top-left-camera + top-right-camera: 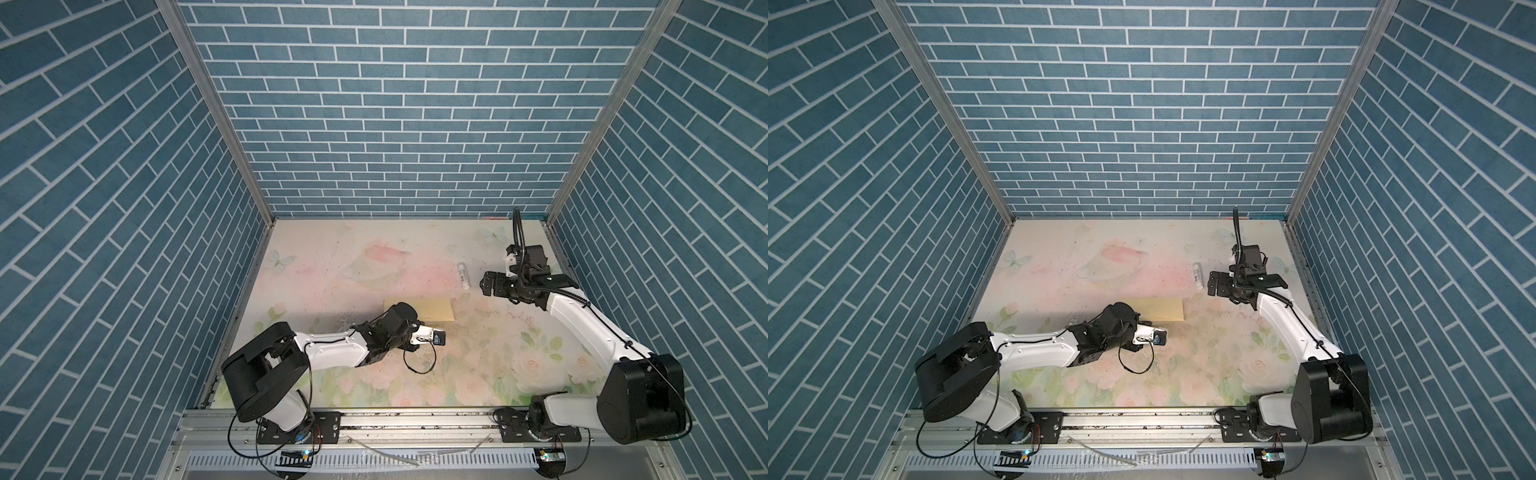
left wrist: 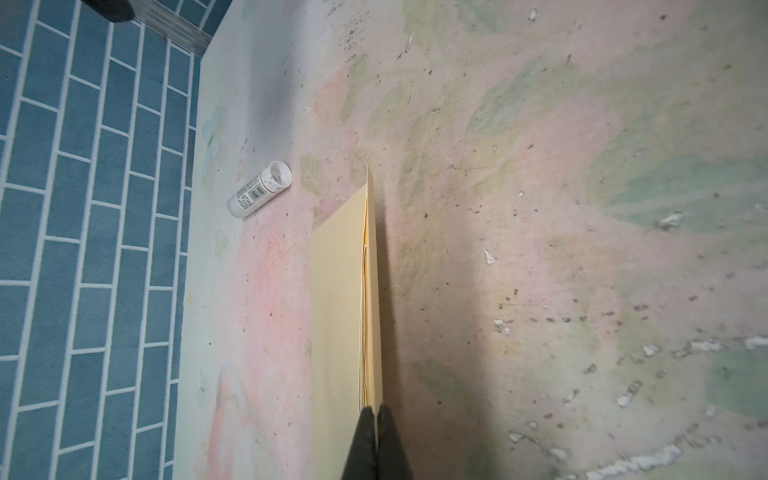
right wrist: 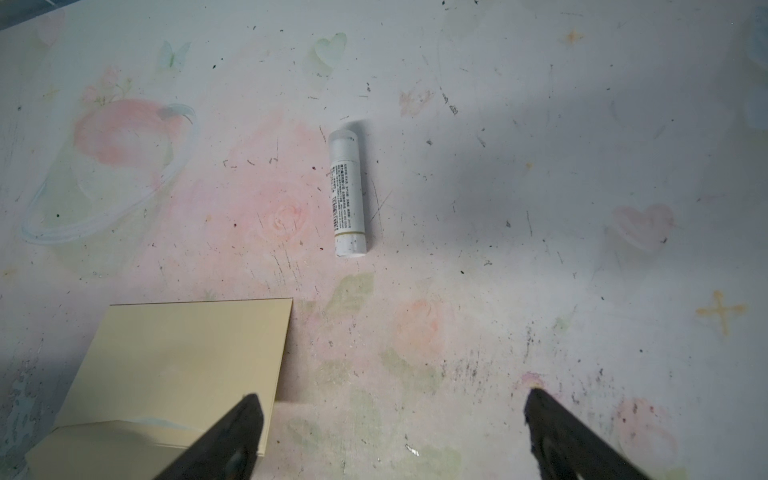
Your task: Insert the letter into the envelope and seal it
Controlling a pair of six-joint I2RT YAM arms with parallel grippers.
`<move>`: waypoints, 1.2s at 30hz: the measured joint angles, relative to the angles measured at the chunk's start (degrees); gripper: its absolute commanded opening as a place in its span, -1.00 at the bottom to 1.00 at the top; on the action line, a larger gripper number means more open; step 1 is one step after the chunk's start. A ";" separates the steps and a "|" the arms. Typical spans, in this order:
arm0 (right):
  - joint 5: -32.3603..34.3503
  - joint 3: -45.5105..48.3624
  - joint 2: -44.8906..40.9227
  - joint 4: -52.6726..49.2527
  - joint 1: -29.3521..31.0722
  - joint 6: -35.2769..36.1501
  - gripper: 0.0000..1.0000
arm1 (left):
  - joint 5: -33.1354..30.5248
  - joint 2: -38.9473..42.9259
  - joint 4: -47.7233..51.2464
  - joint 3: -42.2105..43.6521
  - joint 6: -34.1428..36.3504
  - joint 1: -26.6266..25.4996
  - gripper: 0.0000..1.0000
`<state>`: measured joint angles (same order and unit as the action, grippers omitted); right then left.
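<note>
My left gripper (image 2: 377,415) is pinched tight on one edge of the yellow-tan envelope (image 2: 336,316), mid-table (image 1: 332,270). My right gripper (image 3: 391,397) hangs spread wide with nothing in it, near the white glue stick (image 3: 348,195). Can't make out the letter.

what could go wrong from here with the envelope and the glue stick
1. The left gripper pinches only a thin edge of the envelope, so the paper could slip out or crease.
2. The glue stick lies on its side, so it might roll away if the open right gripper nudges it.
</note>
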<state>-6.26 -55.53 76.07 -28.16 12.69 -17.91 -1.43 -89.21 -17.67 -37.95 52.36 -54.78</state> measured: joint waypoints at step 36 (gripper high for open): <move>1.73 -44.00 41.03 -17.86 4.85 4.85 0.56 | -11.78 18.80 11.89 -7.98 -63.60 10.29 0.99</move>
<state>-4.54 -99.53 117.10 -46.02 17.54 -13.06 -13.21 -70.41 -5.78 -45.93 -11.25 -44.49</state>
